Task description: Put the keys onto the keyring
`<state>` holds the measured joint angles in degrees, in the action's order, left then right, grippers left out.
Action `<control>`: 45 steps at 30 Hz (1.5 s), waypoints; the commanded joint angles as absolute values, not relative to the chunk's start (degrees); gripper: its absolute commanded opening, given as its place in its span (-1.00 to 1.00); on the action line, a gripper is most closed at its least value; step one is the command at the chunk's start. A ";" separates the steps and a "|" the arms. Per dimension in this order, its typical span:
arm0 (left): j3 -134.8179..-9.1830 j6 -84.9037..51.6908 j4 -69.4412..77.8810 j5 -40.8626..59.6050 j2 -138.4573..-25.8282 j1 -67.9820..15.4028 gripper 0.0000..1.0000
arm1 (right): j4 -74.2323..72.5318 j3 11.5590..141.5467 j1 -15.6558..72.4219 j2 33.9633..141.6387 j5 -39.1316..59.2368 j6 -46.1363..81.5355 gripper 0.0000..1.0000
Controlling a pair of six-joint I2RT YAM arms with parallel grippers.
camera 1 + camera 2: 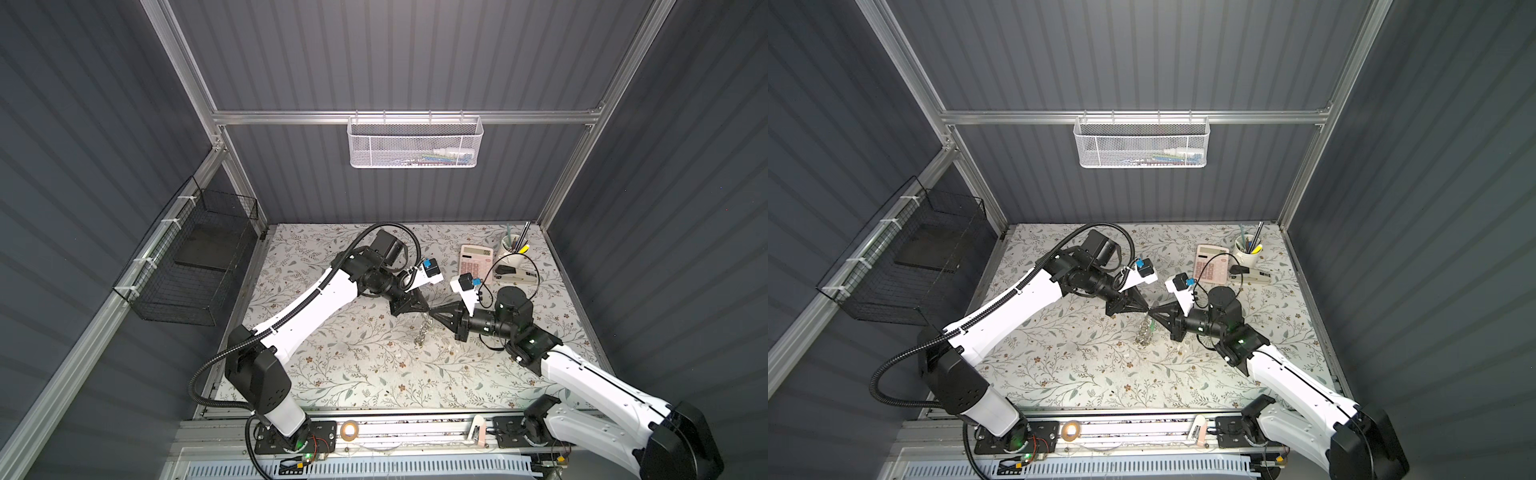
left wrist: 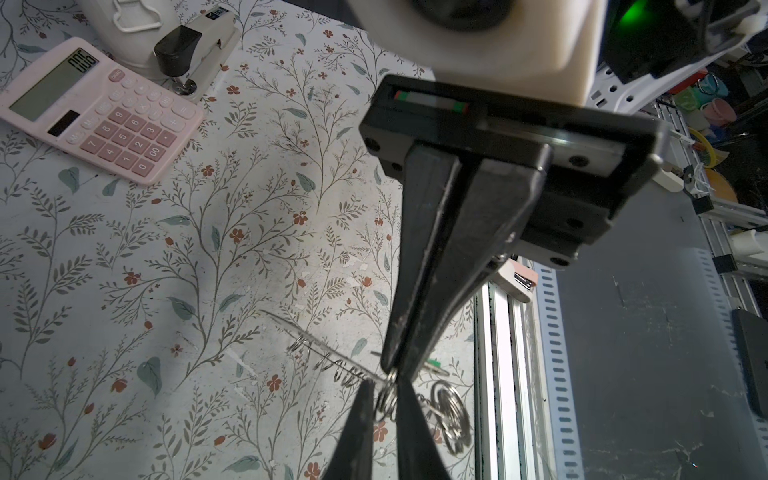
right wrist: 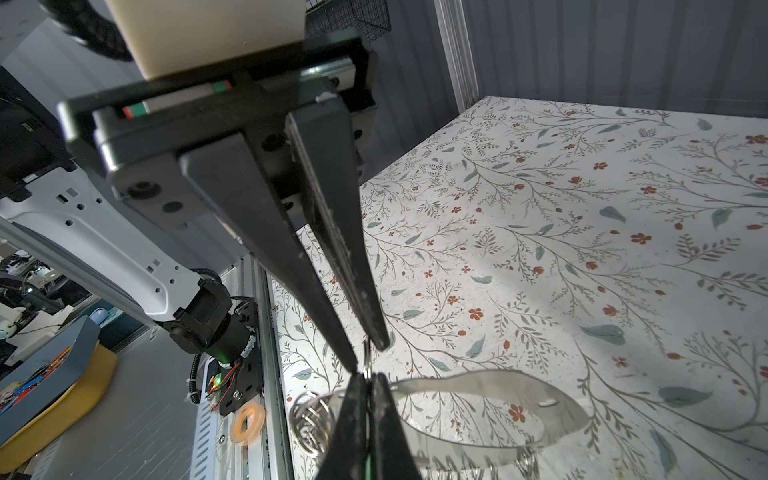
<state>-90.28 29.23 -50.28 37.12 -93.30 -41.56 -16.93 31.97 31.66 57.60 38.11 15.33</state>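
Note:
Both grippers meet tip to tip above the middle of the floral table. My right gripper (image 3: 368, 376) (image 1: 432, 312) is shut on the key, whose green head (image 3: 368, 461) shows as a sliver between its fingers and pokes out behind its tips (image 2: 435, 363). The keyring (image 3: 498, 384) (image 1: 420, 334) hangs below as a thin hoop (image 2: 316, 345) fringed with silvery rings. My left gripper (image 2: 386, 384) (image 1: 428, 311) is narrowed onto a small silvery ring (image 2: 386, 403) that fills the gap between its fingers, right at the right gripper's tips.
A pink calculator (image 1: 476, 264), a stapler (image 1: 515, 274) and a white cup of pens (image 1: 513, 249) stand at the back right. A black wire basket (image 1: 195, 266) hangs on the left wall, a white mesh basket (image 1: 415, 141) on the back rail. A tape roll (image 1: 349, 430) lies on the front rail.

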 commanded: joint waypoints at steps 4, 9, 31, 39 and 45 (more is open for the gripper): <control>-91.32 30.41 -52.97 38.34 -94.19 -41.66 -0.70 | -18.64 33.80 31.83 57.86 37.80 14.85 -1.00; -90.87 30.41 -53.26 38.25 -94.45 -41.74 -0.67 | -18.76 33.73 31.82 57.66 37.91 15.03 -1.00; -85.69 23.56 -44.65 39.86 -92.72 -42.32 -1.00 | -19.12 33.40 31.73 57.02 37.08 15.47 -1.00; -72.71 13.93 -25.59 41.48 -82.97 -42.32 -1.00 | -19.62 32.45 31.55 55.55 35.15 16.00 -0.43; -67.86 9.17 -17.71 41.05 -79.06 -42.34 -1.00 | -19.67 32.57 31.48 55.81 35.33 16.08 -0.29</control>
<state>-69.21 13.28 -25.41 39.22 -81.34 -42.09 -18.44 31.94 31.59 56.01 35.53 16.08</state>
